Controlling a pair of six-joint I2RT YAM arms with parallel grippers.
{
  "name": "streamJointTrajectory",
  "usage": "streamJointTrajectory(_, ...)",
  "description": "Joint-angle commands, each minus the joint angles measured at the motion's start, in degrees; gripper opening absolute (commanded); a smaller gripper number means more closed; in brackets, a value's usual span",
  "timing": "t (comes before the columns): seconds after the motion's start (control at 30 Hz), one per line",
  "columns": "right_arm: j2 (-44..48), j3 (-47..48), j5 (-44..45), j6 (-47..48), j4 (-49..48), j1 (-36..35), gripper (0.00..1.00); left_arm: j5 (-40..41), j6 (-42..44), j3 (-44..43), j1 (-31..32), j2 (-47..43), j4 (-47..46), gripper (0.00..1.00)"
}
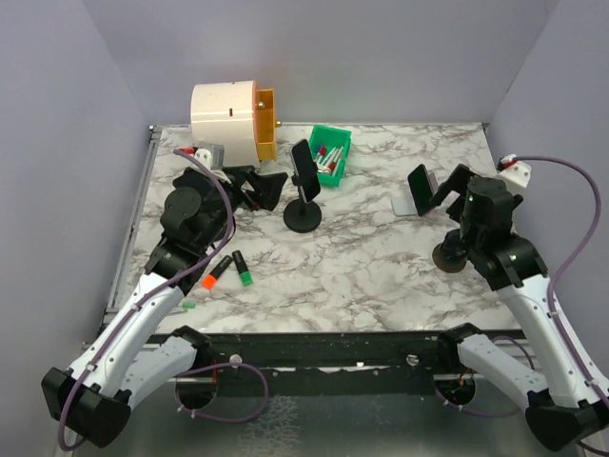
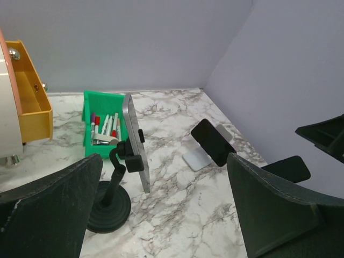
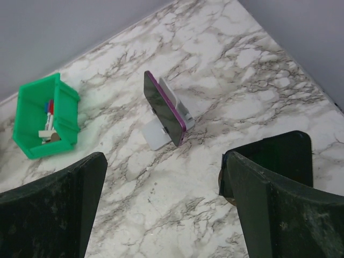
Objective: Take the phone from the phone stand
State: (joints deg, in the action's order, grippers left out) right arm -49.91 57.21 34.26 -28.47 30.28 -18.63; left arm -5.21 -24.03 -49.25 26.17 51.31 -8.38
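Both my hands are spread wide and hold nothing. My right hand (image 3: 164, 160) hangs over the desk (image 3: 236, 70) just in front of a dark phone (image 3: 164, 110) with a purple edge. It leans back, screen blank, on a small white stand (image 3: 159, 137) on the right side of the desk. My left hand (image 1: 265, 184) faces a second phone (image 2: 134, 141), grey-edged and seen side-on, clamped upright in a black stand (image 2: 110, 207) with a round base near the middle.

Only my right wrist view shows the purple edge. Only my left wrist view and the top view show the clamp on the second phone. The top view alone shows two markers (image 1: 228, 268) lying by my left arm.

The print on the pens in the green bin (image 2: 88, 105) is too small to read.
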Motion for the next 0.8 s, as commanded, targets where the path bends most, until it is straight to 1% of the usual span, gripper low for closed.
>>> streamJointTrajectory(0.0, 2.2, 5.4, 7.7, -5.1, 12.0, 0.3, 1.0, 2.3, 1.1, 0.9, 1.1, -2.1, -1.8, 0.99)
streamJointTrajectory(0.13, 3.7, 5.4, 9.3, -5.9, 16.2, 0.3, 1.0, 3.4, 1.2, 1.1, 1.8, -2.7, -1.8, 0.99)
streamJointTrajectory(0.27, 5.5, 3.8, 10.1, -7.6, 18.1, 0.3, 1.0, 4.8, 1.7, 1.3, 3.0, -2.7, -1.4, 0.99)
streamJointTrajectory(0.4, 7.2, 1.6, 8.7, -12.2, 20.6, 0.3, 1.0, 4.8, 1.7, 1.8, 4.0, -1.9, -1.4, 0.99)
streamJointTrajectory(0.47, 7.8, -0.5, 8.4, -15.0, 21.5, 0.3, 1.0, 6.2, 1.3, 1.6, 4.1, -0.9, -0.9, 0.99)
streamJointTrajectory(0.57, 8.4, -3.2, 8.5, -20.3, 23.1, 0.3, 0.98, 6.3, 1.2, 1.7, 4.5, -0.2, -0.7, 0.99)
streamJointTrajectory(0.77, 9.9, -5.0, 13.3, -27.6, 29.0, 0.3, 0.93, 8.0, 1.6, 2.0, 5.5, -0.1, -0.3, 0.99)
